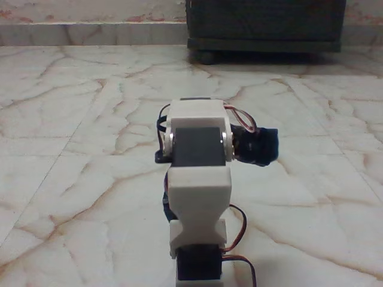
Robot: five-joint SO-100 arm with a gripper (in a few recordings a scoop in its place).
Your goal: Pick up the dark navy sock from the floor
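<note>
Fixed view: white arm [197,197] bottom centre blocks its own claw, can't tell open or closed. Dark navy sock [268,146] bunched just right of the arm's upper joint, centre frame. Veined marble floor [72,149] open on both sides; dark cabinet [266,24] top right

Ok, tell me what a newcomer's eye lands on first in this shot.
The white arm with black servo blocks fills the middle, rising from the bottom edge. Dark navy fabric, apparently the dark navy sock, pokes out on its right in this fixed view. Veined marble floor spreads all round, with a dark wooden cabinet at top right.
</note>
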